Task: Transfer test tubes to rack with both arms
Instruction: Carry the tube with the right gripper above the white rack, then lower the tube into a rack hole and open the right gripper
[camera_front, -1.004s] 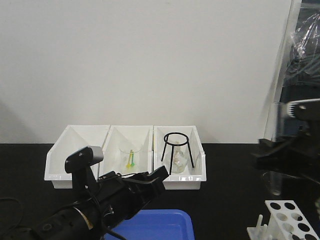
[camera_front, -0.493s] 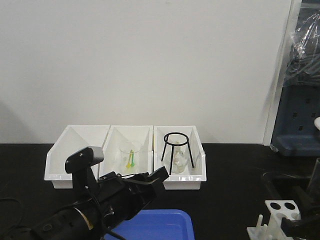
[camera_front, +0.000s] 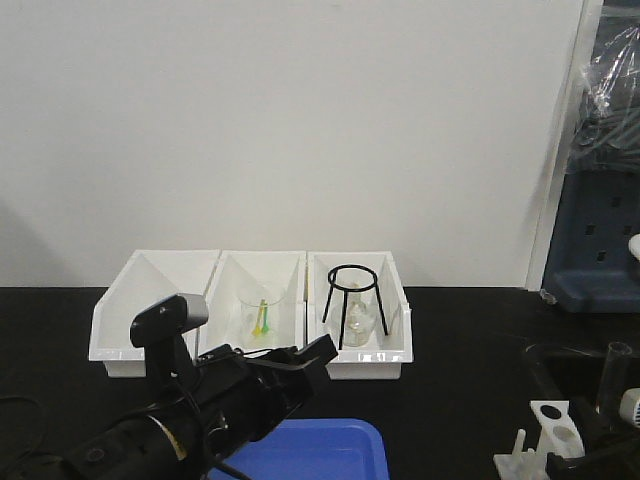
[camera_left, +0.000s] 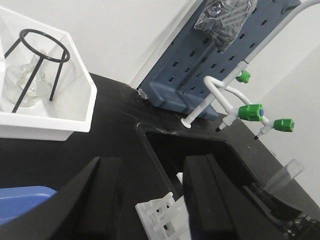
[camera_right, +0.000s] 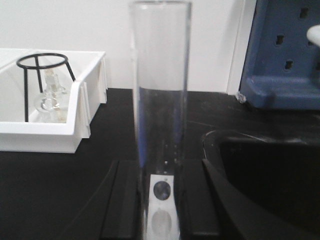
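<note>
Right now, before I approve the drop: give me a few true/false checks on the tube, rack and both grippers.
1. The right gripper holds a test tube upright. True.
2. The left gripper is clamped on a second tube. False: its fingers stand apart with nothing between them.
3. The black tripod ring stands in the middle bin. False: it stands in the bin at the right end of the row, as the front view shows it.
4. In the right wrist view, the rack shows directly below the held tube. True.
</note>
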